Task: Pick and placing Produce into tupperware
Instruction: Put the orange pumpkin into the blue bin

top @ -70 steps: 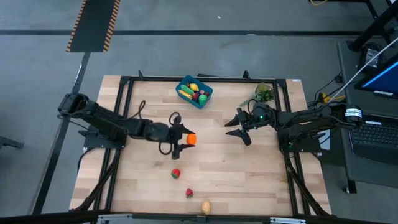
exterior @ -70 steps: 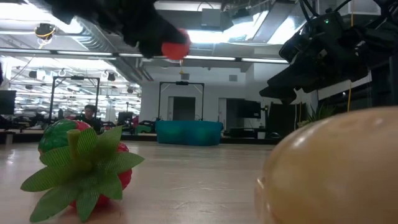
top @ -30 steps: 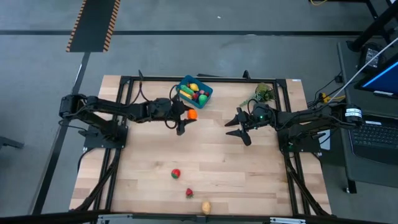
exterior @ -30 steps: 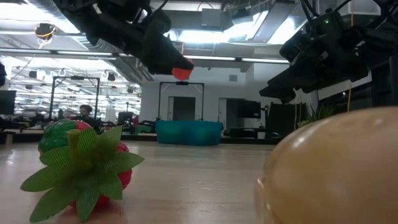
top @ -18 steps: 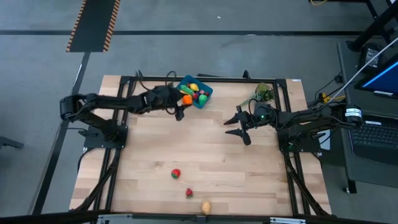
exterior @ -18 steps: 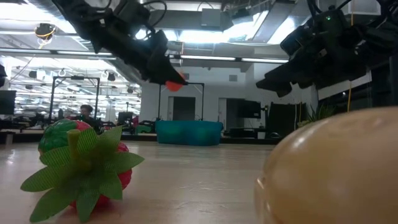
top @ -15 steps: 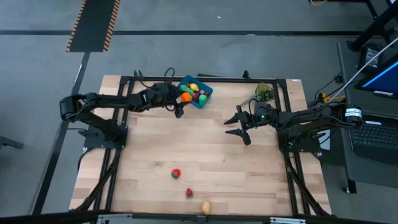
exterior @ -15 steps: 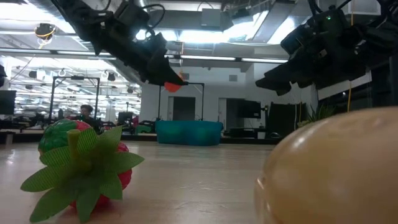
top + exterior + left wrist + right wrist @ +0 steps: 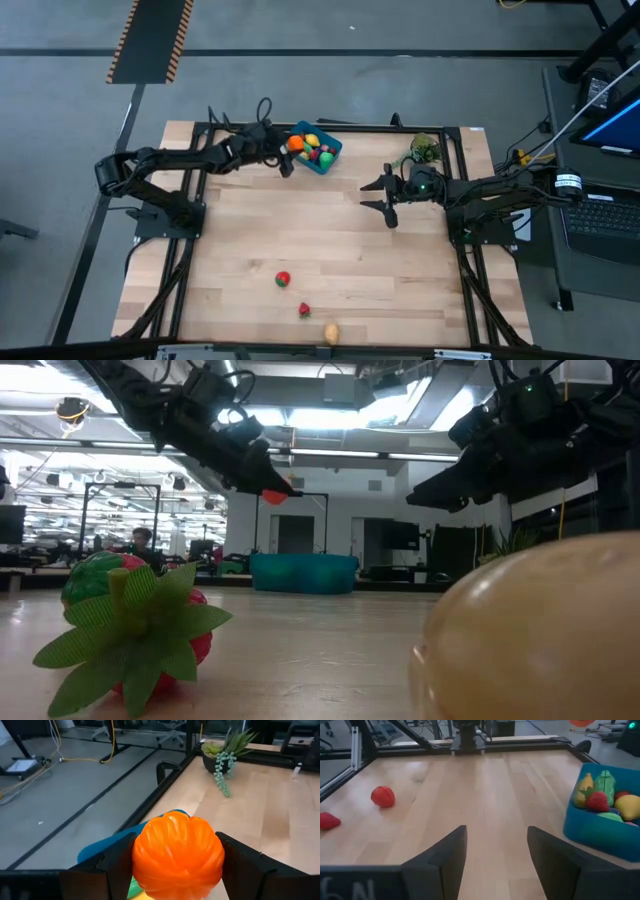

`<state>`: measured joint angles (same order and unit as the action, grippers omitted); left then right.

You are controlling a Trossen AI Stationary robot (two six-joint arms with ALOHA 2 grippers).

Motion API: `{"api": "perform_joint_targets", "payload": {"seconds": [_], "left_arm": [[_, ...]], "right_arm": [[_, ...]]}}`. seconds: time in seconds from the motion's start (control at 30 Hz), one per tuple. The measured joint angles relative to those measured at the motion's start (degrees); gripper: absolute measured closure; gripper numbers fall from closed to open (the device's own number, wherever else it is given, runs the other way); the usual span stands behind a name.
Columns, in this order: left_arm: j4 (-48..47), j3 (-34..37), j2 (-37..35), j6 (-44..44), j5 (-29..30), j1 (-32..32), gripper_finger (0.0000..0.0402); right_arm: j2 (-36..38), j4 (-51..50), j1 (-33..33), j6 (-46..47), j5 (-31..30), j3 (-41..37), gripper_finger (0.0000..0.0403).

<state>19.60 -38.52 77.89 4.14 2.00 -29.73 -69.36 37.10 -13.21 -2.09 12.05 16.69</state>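
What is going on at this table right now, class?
The left claw holds an orange pumpkin-like toy over the blue container, which already has several toy fruits inside. The right claw hangs open above mid-table. Three pieces lie on the wood at the near edge.

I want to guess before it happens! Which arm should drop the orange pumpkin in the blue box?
The left. Its claw already grips the pumpkin at the box edge. The right claw is empty, farther away.
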Motion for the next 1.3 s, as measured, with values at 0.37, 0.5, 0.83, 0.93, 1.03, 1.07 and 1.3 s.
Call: {"api": "perform_joint_targets", "payload": {"seconds": [0.37,0.5,0.83,0.93,1.03,1.07,1.3], "left_arm": [[-6.5,-6.2,3.1,2.4,-8.3,-5.4,0.0167],[-14.5,-13.2,8.4,5.2,-10.5,-7.6,0.0167],[-29.3,-27.2,17.1,11.4,-12.3,-10.9,0.0167],[-35.6,-30.6,18.6,13.2,-12.5,-11.7,0.0167],[-40.6,-34.7,20.5,14.4,-12.6,-12.3,0.0167],[-42.3,-36.1,21.3,14.5,-12.7,-12.4,0.0167],[-51.6,-45.8,28.2,16.4,-12.6,-12.7,0.0167]], "right_arm": [[0.0,2.9,0.0,-1.3,-0.1,0.0,0.0193],[0.0,3.0,0.0,-1.2,-0.1,0.0,0.0193],[0.0,2.9,0.0,-1.4,-0.1,0.0,0.0193],[0.0,2.9,0.0,-1.4,-0.1,0.0,0.0193],[0.0,2.9,0.0,-1.4,-0.1,0.0,0.0193],[0.0,2.9,0.0,-1.4,-0.1,0.0,0.0193],[0.0,2.9,0.0,-1.3,-0.1,0.0,0.0193]]}}
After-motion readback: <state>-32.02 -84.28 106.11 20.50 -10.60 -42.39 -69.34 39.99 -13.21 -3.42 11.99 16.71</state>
